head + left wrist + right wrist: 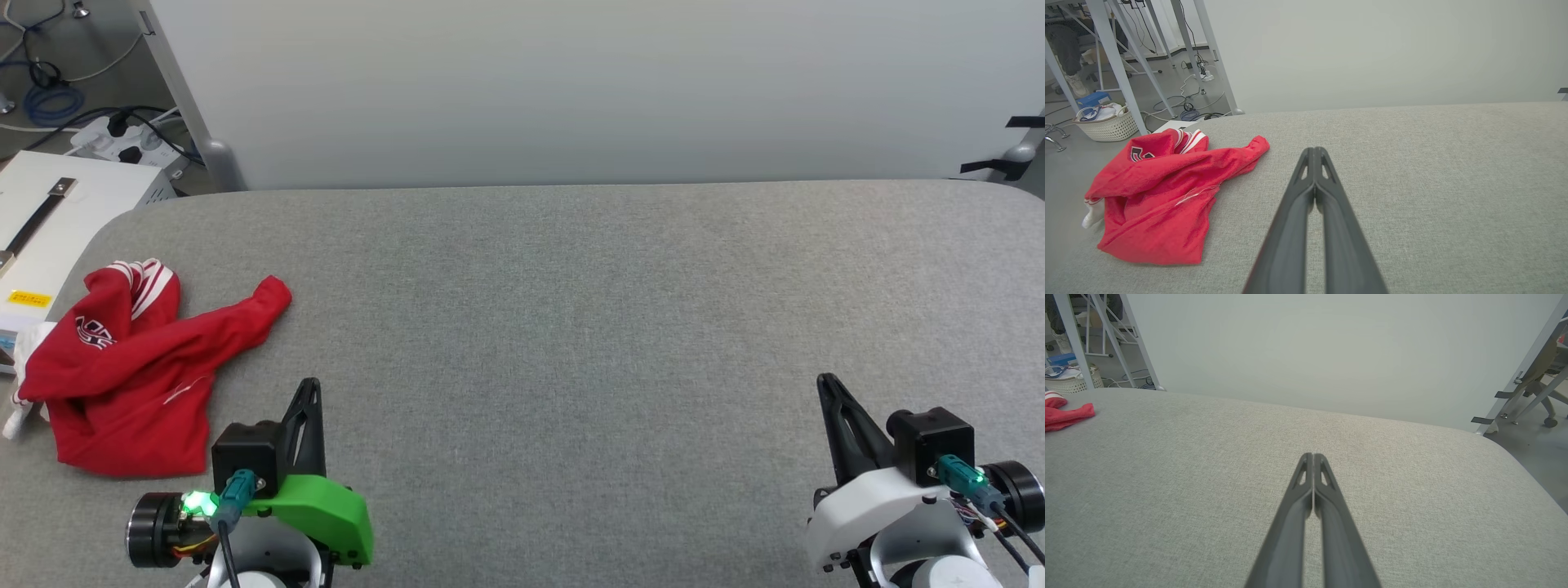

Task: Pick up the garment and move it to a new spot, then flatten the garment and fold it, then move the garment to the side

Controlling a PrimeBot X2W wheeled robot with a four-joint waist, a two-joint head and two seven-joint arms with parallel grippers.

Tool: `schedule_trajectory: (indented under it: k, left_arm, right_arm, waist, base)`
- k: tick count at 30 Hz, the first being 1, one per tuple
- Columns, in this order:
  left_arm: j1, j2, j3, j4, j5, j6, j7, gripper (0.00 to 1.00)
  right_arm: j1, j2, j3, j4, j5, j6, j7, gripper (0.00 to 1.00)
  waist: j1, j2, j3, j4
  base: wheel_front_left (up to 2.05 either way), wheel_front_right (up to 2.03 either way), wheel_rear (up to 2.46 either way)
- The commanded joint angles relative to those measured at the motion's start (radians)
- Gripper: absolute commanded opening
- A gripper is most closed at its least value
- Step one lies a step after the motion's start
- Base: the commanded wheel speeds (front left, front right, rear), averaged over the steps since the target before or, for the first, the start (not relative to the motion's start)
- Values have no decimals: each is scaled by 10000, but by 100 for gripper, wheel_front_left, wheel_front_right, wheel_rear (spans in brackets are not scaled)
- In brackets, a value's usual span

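Garment (122, 384) lies crumpled in a red heap at about 8 o'clock on the grey fabric tabletop (571, 327), hard by its left edge. A white bit, perhaps a sleeve, pokes out at its 9 o'clock. Just beside it, at its 4 o'clock, the left gripper (310, 384) has its jaws pressed together and empty. Well apart at 3 o'clock, the right gripper (824, 380) has its jaws likewise closed on nothing.

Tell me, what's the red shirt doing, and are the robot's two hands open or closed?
garment: crumpled in a heap near the left edge of the table, not held.
left gripper: shut, empty, fingers apart from the garment.
right gripper: shut, empty, far from the garment.
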Motion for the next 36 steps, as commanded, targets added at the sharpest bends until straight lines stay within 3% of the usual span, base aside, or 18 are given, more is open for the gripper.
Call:
schedule_trajectory:
  k: [1, 36]
  left_arm:
    - [-172, -45, -1, -24, 99, 41, -7, 0]
    - [-172, -45, -1, -24, 99, 41, -7, 0]
  right_arm:
    - [-160, -10, -16, 22, -97, -9, 30, 0]
    - [-160, -10, -16, 22, -97, -9, 30, 0]
  waist:
    - [0, 0, 0, 0]
    - [0, 0, 0, 0]
  base:
    - [0, 0, 0]
    - [0, 0, 0]
